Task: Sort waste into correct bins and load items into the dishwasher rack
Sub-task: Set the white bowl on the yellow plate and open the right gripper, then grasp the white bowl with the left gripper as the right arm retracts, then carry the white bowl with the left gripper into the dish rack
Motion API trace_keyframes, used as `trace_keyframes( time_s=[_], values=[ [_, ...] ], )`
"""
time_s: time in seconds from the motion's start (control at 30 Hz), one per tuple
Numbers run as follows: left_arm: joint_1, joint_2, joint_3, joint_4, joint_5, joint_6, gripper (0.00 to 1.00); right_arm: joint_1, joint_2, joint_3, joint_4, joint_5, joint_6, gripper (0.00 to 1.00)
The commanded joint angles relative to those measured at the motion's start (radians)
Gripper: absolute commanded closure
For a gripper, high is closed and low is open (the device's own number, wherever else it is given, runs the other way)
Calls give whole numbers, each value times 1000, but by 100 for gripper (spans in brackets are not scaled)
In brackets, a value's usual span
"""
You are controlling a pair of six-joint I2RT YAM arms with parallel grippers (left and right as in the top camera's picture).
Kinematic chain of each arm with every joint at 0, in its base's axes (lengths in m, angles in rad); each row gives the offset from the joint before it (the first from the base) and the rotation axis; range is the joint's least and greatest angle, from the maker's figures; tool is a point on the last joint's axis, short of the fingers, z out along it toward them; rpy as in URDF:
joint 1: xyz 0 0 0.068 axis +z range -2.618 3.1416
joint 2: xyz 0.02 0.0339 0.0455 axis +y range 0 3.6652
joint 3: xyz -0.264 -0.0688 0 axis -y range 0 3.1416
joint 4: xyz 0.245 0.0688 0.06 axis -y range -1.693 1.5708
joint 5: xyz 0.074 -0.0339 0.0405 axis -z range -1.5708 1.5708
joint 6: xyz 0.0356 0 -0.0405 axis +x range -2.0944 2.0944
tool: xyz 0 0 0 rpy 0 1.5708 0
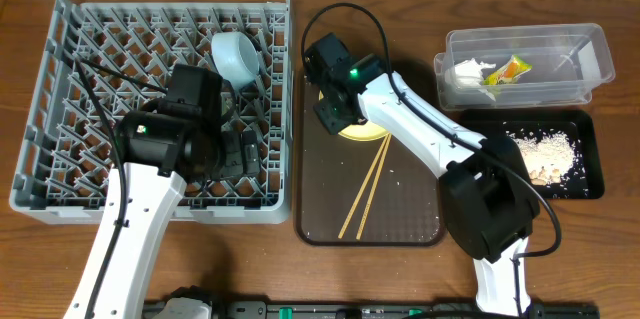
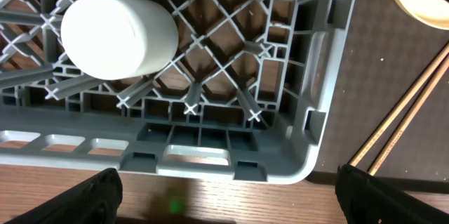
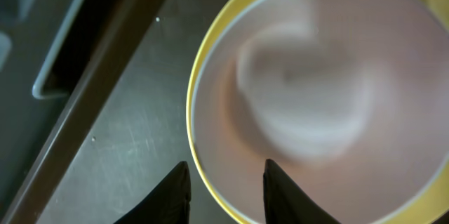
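**Grey dishwasher rack (image 1: 150,205) part-loaded; right gripper (image 3: 226,190) at yellow plate (image 1: 362,133)**

Seen from overhead, the rack fills the 9 o'clock side of the table (image 1: 250,269). A light blue bowl (image 1: 237,59) leans among the pegs toward the rack's 1 o'clock corner. A white cup (image 2: 119,38) sits among the pegs near the 5 o'clock corner. The left gripper (image 2: 224,197) hovers over that corner, fingers spread wide and holding nothing.

The brown serving tray (image 1: 400,214) lies at centre. It carries the plate at its 12 o'clock end, with the chopsticks (image 1: 365,189) running toward 6 o'clock. The right arm crosses the tray from 4 o'clock and hides most of the plate. The right gripper's fingers stand narrowly apart astride the plate rim; contact cannot be told.

The clear tub (image 1: 590,54) at 2 o'clock holds crumpled paper (image 1: 470,69) and a wrapper (image 1: 508,71). The black tray (image 1: 592,174) at 3 o'clock holds rice scraps (image 1: 545,149).
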Motion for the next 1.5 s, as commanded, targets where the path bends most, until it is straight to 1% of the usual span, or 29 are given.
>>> trace_keyframes(
  time_s=[0.0,0.17,0.2,0.27,0.43,0.67,0.8,0.9,1.1,1.37,1.43,1.47],
  values=[
    [-3,-5,-5,13,-12,-5,2,-16,-68,-2,-27,3,39,66],
    [-3,-5,-4,74,-10,1,1,-94,-208,-2,-84,2,117,62],
    [-4,-5,-4,95,-5,18,0,-121,-242,-2,-101,2,138,60],
    [-15,-4,-4,138,-5,45,2,-171,-287,-2,-137,-7,164,58],
    [-79,23,-1,247,-5,85,2,-315,-362,-2,-252,-108,167,54],
    [-194,180,93,324,-6,135,2,-495,-407,-2,-408,-122,146,49],
    [-262,285,163,388,-13,188,2,-576,-412,-2,-461,-123,140,39],
    [-318,349,189,486,-13,220,2,-626,-412,-2,-492,-126,139,37],
    [-414,462,189,689,-13,233,2,-650,-412,-2,-513,-129,97,37],
    [-491,635,188,814,-12,233,2,-650,-412,-2,-515,-129,95,37],
    [-496,671,188,845,-13,233,4,-650,-412,-2,-518,-129,95,37],
    [-496,687,188,859,-13,232,6,-650,-412,-2,-520,-129,94,37]
  ],
)
